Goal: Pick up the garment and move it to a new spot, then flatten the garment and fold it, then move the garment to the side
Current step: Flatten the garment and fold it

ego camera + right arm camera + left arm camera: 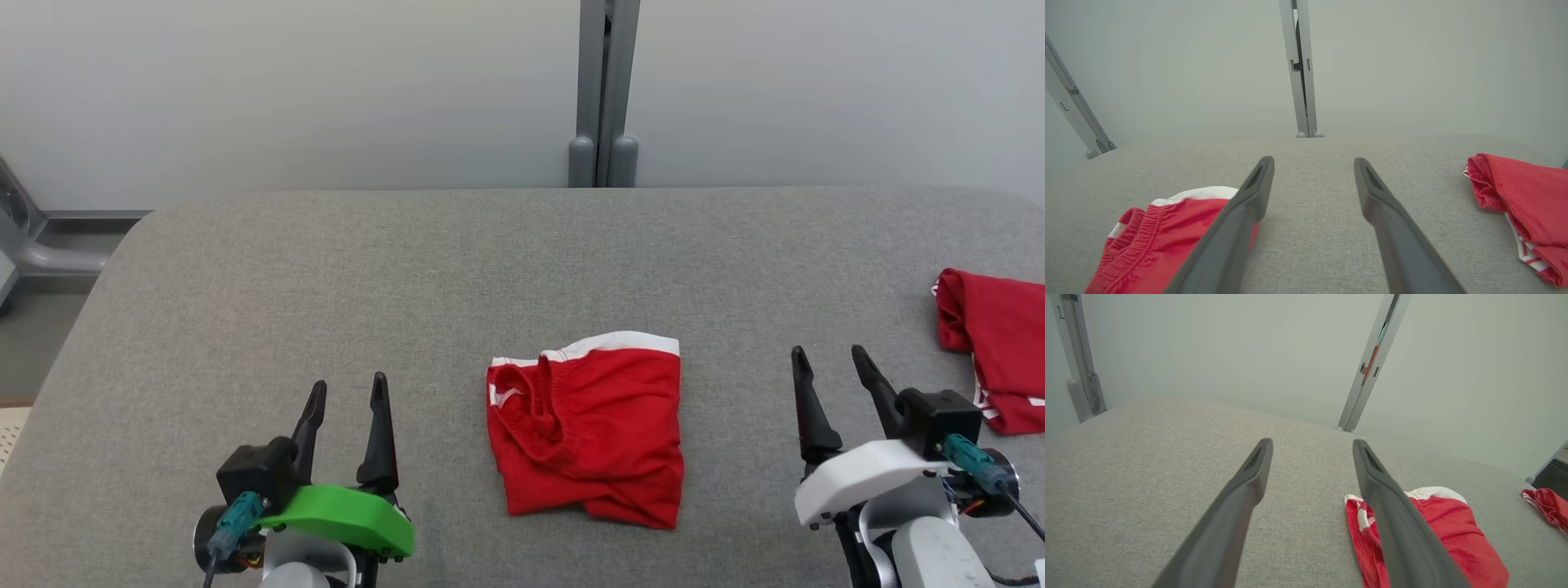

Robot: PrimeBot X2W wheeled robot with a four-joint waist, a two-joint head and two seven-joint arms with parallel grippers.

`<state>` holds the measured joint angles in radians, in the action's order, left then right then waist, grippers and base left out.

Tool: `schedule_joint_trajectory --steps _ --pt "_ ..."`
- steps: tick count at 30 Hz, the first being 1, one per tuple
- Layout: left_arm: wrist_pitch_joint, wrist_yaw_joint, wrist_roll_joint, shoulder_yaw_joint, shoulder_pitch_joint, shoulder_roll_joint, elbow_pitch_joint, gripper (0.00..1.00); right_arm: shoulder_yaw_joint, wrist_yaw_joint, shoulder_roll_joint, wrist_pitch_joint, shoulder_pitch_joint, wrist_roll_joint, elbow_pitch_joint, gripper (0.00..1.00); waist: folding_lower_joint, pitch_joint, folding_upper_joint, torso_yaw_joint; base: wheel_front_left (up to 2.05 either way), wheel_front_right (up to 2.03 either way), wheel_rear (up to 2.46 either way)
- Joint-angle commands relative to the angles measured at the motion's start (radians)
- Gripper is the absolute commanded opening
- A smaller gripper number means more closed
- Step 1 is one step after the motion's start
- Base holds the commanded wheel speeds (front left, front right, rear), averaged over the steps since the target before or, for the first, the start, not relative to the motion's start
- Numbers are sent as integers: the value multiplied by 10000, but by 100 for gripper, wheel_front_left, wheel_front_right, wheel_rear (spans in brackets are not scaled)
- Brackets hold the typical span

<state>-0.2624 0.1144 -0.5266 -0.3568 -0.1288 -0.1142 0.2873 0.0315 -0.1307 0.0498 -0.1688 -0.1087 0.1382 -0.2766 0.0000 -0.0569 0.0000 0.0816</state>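
A red garment [589, 430] with white trim lies folded into a rough square on the grey table [326, 278], near the front middle. The left wrist view shows this garment [1449, 535] partly behind the right finger; in the right wrist view the garment [1155, 241] sits at the lower left. My left gripper [349, 392] hovers open to the garment's left, nothing between its fingers. My right gripper [831, 362] stands open to the garment's right, also holding nothing. Neither gripper touches the cloth.
A second red cloth [992, 347] with white trim lies bunched at the table's right edge, close beside my right gripper; this second cloth [1523, 204] also appears in the right wrist view. A grey post [604, 90] rises behind the table against a pale wall.
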Motion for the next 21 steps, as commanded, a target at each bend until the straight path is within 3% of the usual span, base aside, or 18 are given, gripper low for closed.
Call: schedule_joint_trajectory --steps 1,8,21 --pt "-27 -50 155 93 215 -7 -20 100 116 3 16 52 289 -33 205 100 0 -114 0 16 0 0 0" --pt "-30 -97 450 305 659 -51 78 100 159 3 20 161 1043 225 809 100 0 -310 0 -5 0 0 0" --pt "-29 -139 504 252 504 -147 546 100 43 3 22 240 1234 206 871 100 0 -371 0 -1 0 0 0"
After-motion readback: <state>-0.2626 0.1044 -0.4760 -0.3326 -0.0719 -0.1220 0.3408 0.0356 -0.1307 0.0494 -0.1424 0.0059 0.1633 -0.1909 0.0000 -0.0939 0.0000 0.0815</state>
